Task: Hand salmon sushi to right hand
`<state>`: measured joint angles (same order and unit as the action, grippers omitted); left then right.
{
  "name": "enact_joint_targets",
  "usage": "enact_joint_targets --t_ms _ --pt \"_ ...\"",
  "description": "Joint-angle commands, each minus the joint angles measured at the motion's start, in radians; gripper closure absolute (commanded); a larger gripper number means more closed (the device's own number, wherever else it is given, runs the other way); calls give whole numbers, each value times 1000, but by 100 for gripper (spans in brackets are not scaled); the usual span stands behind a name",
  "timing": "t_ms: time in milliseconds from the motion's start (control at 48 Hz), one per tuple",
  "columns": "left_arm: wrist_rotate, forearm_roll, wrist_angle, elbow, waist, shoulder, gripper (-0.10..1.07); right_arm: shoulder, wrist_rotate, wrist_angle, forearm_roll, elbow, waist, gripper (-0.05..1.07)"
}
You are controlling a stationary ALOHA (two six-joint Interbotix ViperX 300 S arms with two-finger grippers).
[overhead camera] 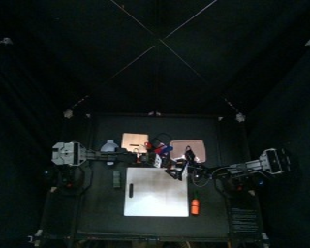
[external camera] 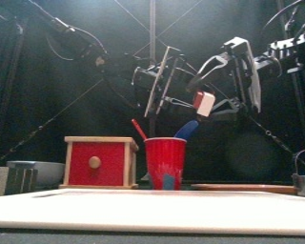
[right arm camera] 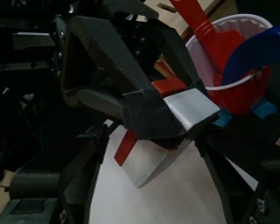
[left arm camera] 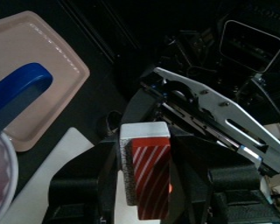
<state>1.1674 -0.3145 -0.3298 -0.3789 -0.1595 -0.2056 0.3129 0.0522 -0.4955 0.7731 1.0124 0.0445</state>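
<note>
The air above the red plastic cup is crowded by both black arms, where the left gripper and the right gripper meet closely. Beside the cup, low passage is blocked by a red wooden box. The white board lies largely unobstructed, apart from a short orange stick.

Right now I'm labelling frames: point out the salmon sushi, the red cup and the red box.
salmon sushi (left arm camera: 147, 166): left wrist view, its striped orange side.
red cup (external camera: 166, 162): front view, its front wall.
red box (external camera: 99, 162): front view, its front face.

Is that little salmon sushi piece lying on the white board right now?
No, the salmon sushi is up in the air, clamped in the left end effector, as the front view shows.
</note>
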Motion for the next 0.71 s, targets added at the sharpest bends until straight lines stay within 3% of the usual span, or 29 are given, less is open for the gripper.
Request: enact_joint_targets --t_ms 0,167,479,688 --pt "-12 5 -12 11 -3 34 48 12 -2 -9 5 -23 3 1" --pt "-32 18 -11 11 -6 35 48 11 -2 -9 12 -18 5 12" --pt "-46 15 -11 8 -6 37 47 14 -2 -8 6 -17 5 50" --pt "-71 11 -11 5 -5 37 40 17 -2 -8 2 -21 5 60"
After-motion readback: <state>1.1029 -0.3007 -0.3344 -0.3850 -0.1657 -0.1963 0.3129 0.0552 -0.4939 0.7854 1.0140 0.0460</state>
